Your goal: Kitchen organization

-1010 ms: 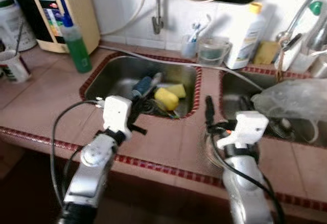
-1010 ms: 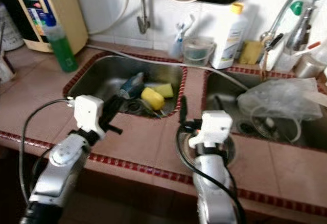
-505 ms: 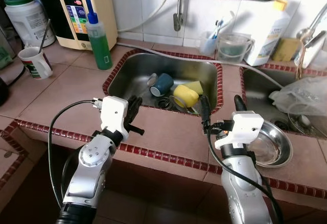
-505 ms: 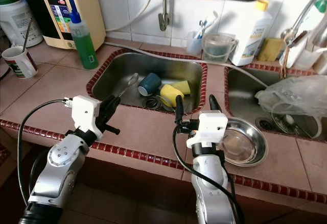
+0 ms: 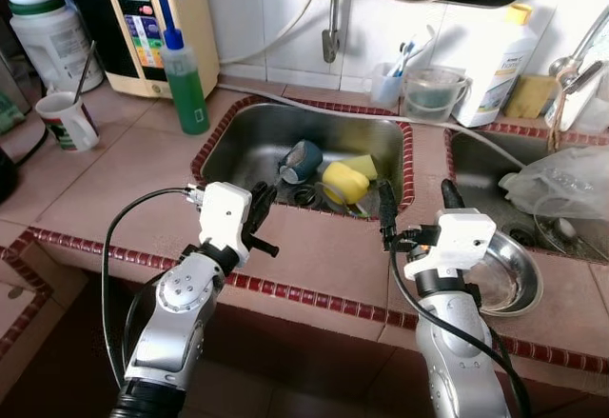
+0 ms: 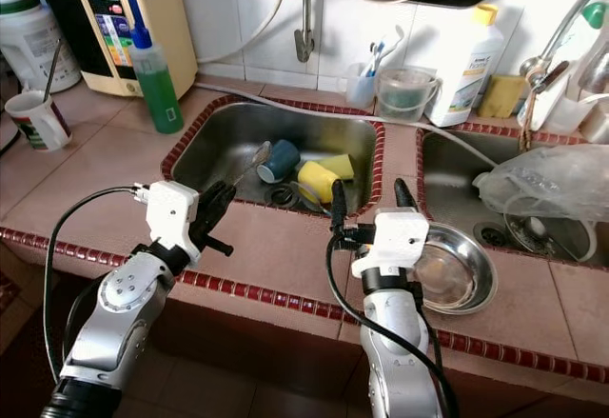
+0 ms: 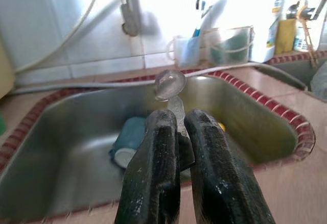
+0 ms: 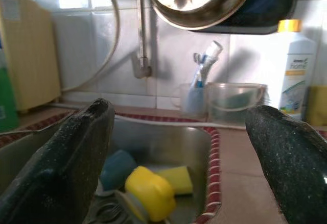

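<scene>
the left gripper (image 7: pixel 176 147) is pinching a spoon (image 7: pixel 170 84) by its handle, with the bowl of the spoon sticking up past the fingertips, over the near edge of the left sink (image 5: pixel 243 142). the spoon looks like thin metal, so i judge it is light and stiff but slippery, and it can turn between the pads because the hold is only on the narrow handle; a hold nearer to the middle of the handle would be more steady. the right gripper (image 8: pixel 179 147) is spread wide and holds nothing, and it hangs over the counter (image 5: pixel 124 166) between the two sinks. just beside it a steel bowl (image 5: pixel 504 275) rests on the counter at the right. in the left sink lie a blue cup (image 5: pixel 303 159) on its side, a yellow sponge (image 5: pixel 360 164) and a yellow rounded thing (image 5: pixel 343 182) which i cannot name, close together. these will be wet and maybe slippery, i think. the counter is of pink tiles with a dark red border, hard and flat. behind there is a white tiled wall, a green bottle (image 5: pixel 186 80), a white bottle (image 5: pixel 495 61), a holder with toothbrushes (image 5: pixel 388 80), and a mug (image 5: pixel 67 121) at the far left. a clear plastic bag (image 5: pixel 561 185) lies over the right sink.
</scene>
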{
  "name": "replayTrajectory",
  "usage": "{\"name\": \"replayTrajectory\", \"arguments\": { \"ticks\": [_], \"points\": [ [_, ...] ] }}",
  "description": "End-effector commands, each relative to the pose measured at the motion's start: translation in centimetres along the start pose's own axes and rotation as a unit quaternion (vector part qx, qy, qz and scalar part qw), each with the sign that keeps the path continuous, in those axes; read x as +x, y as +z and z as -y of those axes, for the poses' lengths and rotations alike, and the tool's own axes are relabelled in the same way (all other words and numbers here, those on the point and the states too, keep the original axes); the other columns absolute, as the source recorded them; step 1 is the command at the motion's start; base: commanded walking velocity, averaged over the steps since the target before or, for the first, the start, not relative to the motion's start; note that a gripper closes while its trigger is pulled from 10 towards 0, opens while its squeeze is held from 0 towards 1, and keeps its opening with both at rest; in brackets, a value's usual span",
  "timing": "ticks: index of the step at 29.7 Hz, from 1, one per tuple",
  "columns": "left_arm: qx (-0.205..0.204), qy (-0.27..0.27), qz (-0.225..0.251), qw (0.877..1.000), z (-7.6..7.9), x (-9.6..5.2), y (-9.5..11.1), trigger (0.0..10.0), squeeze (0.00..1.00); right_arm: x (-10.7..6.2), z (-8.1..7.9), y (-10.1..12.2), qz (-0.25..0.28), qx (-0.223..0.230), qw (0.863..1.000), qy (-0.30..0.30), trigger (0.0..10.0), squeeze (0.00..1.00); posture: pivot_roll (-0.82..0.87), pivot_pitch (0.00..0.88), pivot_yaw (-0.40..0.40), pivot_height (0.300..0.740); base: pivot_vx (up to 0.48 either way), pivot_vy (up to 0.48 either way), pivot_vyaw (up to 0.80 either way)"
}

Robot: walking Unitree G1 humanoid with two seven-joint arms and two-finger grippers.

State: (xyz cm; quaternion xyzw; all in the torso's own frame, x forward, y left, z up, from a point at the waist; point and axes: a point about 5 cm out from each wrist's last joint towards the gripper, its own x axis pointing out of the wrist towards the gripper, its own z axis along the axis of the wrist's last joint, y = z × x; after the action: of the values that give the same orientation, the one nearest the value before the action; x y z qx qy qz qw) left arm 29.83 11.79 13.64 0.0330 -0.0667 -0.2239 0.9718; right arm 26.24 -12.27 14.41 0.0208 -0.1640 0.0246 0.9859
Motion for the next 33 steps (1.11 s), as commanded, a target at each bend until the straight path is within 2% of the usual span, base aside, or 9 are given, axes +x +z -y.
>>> {"name": "replayTrajectory", "arguments": {
  "ticks": [1, 12, 21, 27, 31, 33],
  "points": [
    [0.006, -0.008, 0.01, 1.0, 0.1, 0.2, 0.5, 10.0, 0.0, 0.1, 0.1, 0.4, 0.007, 0.0, 1.0, -0.001, 10.0, 0.0, -0.11, 0.04, 0.033, 0.74, 0.36, 0.0, 0.0],
    [0.003, -0.01, 0.011, 1.0, 0.2, 0.2, 0.5, 10.0, 0.0, -0.1, 0.0, 0.4, 0.006, 0.0, 1.0, 0.001, 10.0, 0.0, -0.11, 0.044, 0.029, 0.74, 0.355, 0.0, 0.0],
    [-0.005, 0.004, 0.017, 1.0, 0.0, 0.2, 0.7, 10.0, 0.0, -0.3, -0.1, 0.3, 0.0, 0.001, 1.0, 0.013, 10.0, 0.0, -0.11, 0.054, 0.027, 0.74, 0.0, 0.0, 0.0],
    [0.013, -0.004, 0.003, 1.0, -0.6, 0.3, 0.4, 10.0, 0.0, -1.2, -0.9, 0.1, -0.017, 0.009, 0.998, 0.052, 10.0, 0.0, -0.11, 0.07, 0.029, 0.74, 0.0, 0.0, 0.0],
    [0.039, -0.011, 0.0, 0.999, -0.9, 0.5, 0.2, 10.0, 0.0, -1.7, -0.9, 0.0, -0.027, 0.008, 0.998, 0.062, 10.0, 0.0, -0.11, 0.08, 0.026, 0.74, 0.0, 0.0, 0.0],
    [0.036, -0.009, -0.005, 0.999, -1.4, 0.8, 0.0, 10.0, 0.0, -2.2, -0.8, 0.0, -0.035, 0.008, 0.997, 0.071, 10.0, 0.0, -0.12, 0.089, 0.024, 0.74, 0.0, 0.0, 0.0]
  ]
}}
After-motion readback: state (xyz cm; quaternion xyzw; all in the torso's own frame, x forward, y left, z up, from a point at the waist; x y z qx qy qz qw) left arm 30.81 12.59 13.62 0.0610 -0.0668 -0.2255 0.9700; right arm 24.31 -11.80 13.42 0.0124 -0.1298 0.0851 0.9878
